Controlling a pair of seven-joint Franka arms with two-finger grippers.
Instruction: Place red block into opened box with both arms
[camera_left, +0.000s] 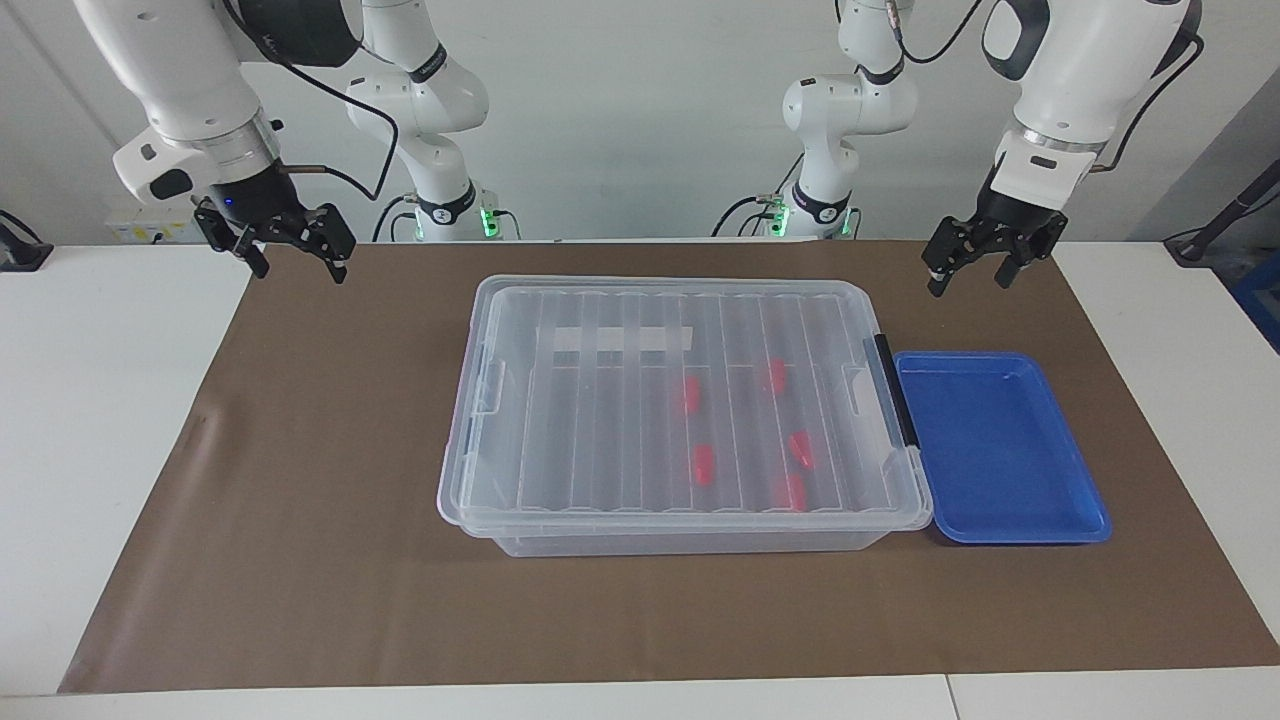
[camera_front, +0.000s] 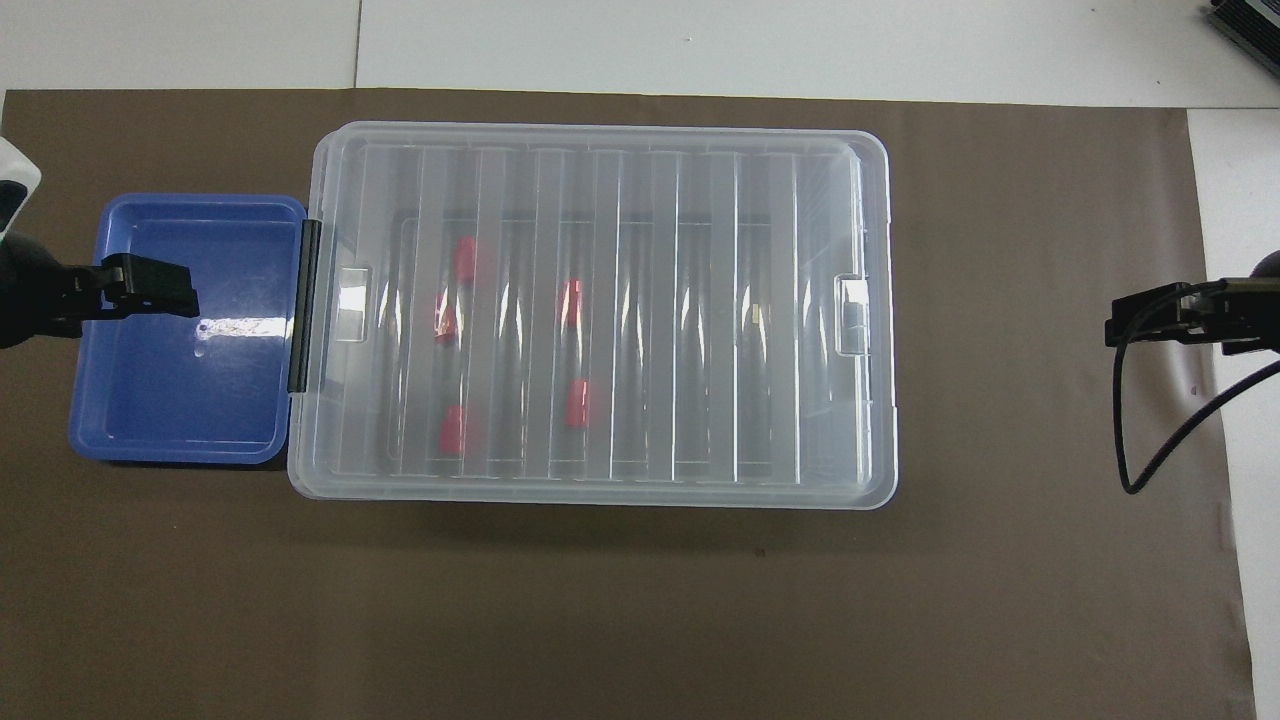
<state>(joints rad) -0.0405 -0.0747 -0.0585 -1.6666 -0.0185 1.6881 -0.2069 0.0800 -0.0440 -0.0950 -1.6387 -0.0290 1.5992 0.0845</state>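
Showing no readable text anywhere; white strip label (camera_left: 616, 340) on the box (camera_left: 500, 400) appearing blank.

The left white jointed robot arm (camera_left: 1065, 70) bends down from its base and carries its small black two-finger gripper (camera_left: 968, 272) raised in the air, fingers (camera_left: 936, 281) spread apart and empty. The right white jointed arm (camera_left: 175, 80) hangs likewise, its black gripper (camera_left: 298, 262) raised, open and empty.

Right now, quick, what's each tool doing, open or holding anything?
Left tool: open, empty, up over the brown mat by the blue tray.
Right tool: open, empty, waiting above the mat's edge.
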